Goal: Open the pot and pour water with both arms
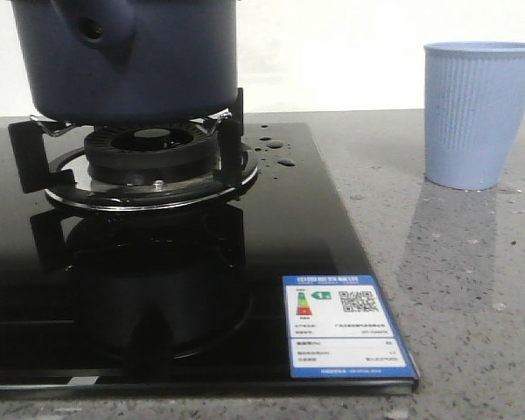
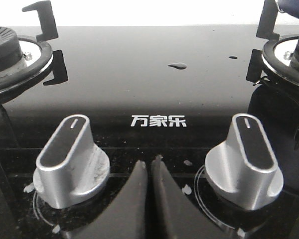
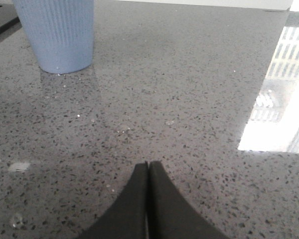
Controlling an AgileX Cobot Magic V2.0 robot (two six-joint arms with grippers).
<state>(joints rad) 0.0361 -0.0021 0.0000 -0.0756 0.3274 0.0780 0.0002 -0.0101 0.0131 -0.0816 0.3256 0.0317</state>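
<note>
The pot [image 1: 157, 61] has a matt, smooth dark blue skin, while the cooktop [image 1: 157, 306] beneath it is glossy black glass that mirrors the burner and carries a few water drops. The two knobs [image 2: 72, 162] look like brushed silvery metal with dark inlays. The cup [image 1: 479, 114] is matt, ribbed pale blue plastic, and the table [image 3: 189, 99] is polished speckled grey stone; both pincers' fingers [image 3: 148, 204] are matt black.

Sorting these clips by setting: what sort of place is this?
Probably a kitchen counter: a black glass gas hob with silver control knobs, a dark navy-blue pot on its burner, and a light blue ribbed cup on speckled grey stone.
</note>
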